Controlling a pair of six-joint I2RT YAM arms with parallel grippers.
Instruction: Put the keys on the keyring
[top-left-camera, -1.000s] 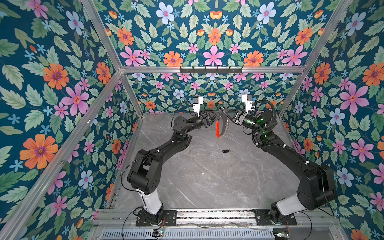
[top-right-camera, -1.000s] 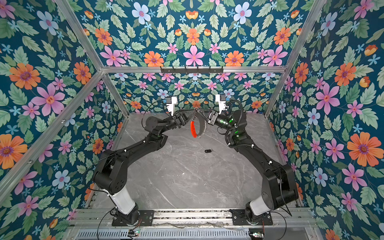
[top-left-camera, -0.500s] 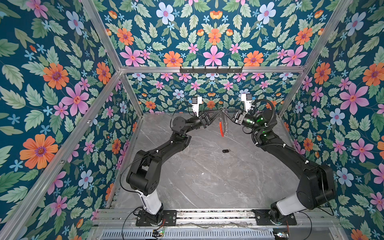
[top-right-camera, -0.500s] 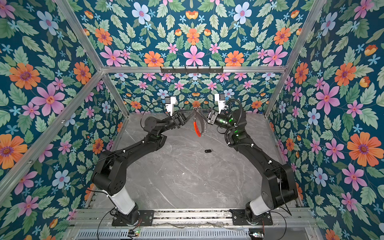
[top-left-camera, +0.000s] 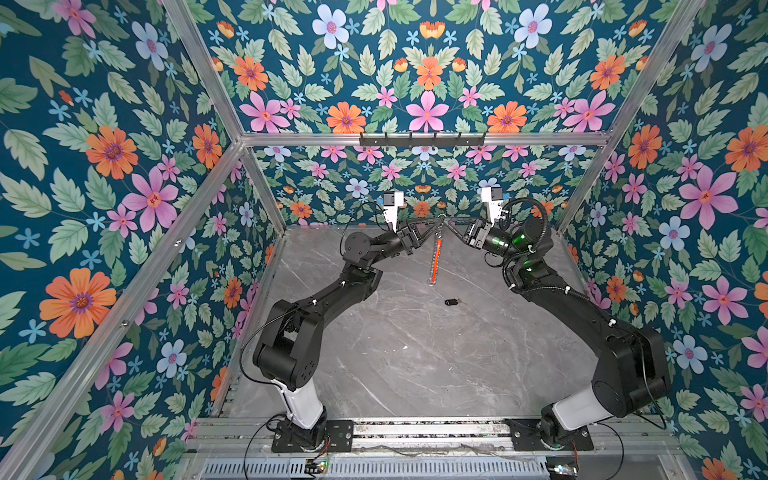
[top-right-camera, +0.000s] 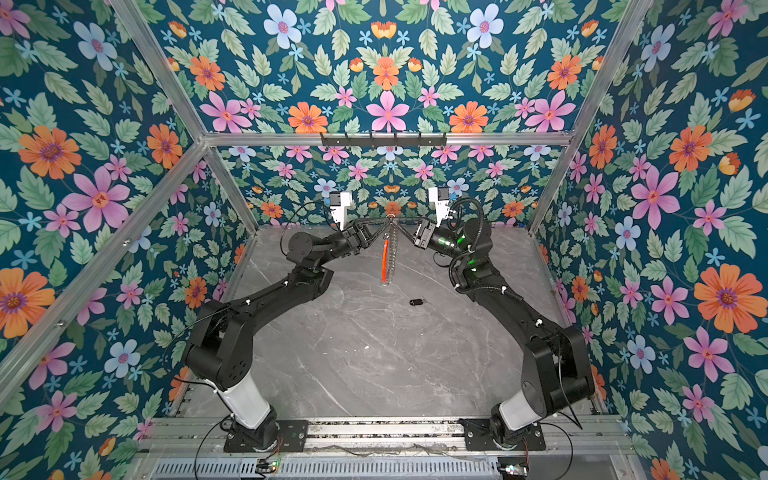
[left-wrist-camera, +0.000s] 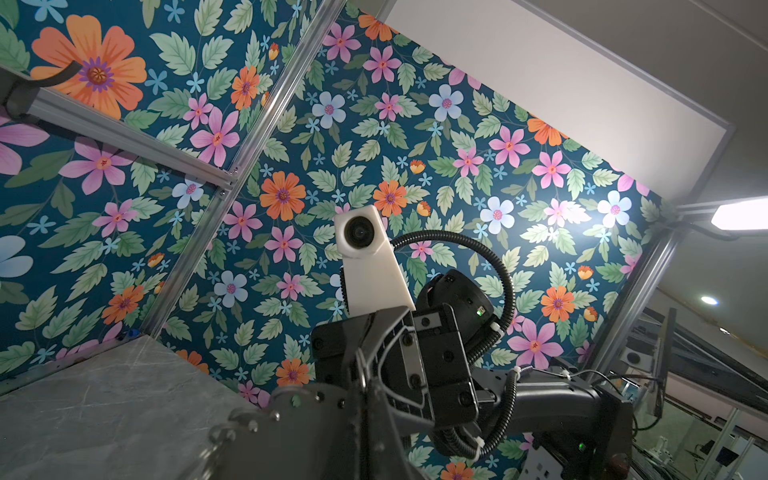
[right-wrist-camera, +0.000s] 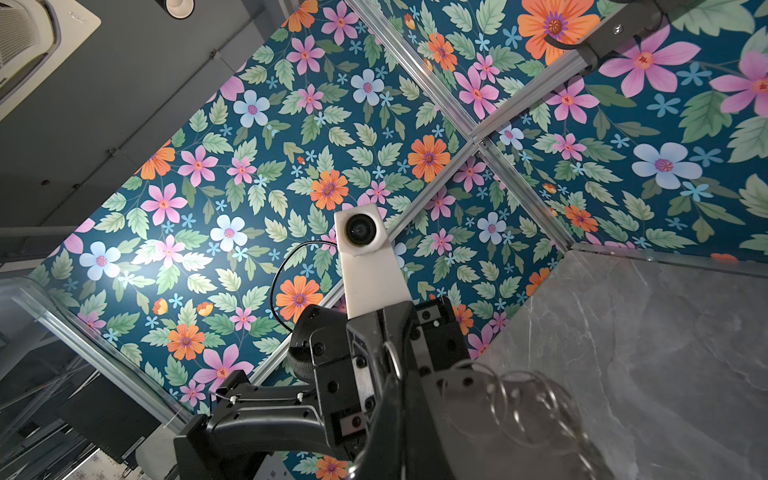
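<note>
Since earlier frame: large red-and-silver wire keyring (top-left-camera: 434, 257) turns edge-on; left gripper (top-left-camera: 437, 220) clamps shut. Both it and right gripper (top-left-camera: 449, 222) appear clenched on keyring top, far centre. Small black oblong key fob (top-left-camera: 451, 302) lies loose on grey tabletop (top-left-camera: 415, 353), nearer. Step: regrip. Next: one claw releases, fetches key fob.

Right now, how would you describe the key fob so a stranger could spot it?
On the grey marble table, find the keyring with its red segment hanging over the far middle. Just in front of its lower end, slightly right, lies the key fob: a tiny black oblong flat on the marble, alone and dark where the keyring is red and silver.
</note>
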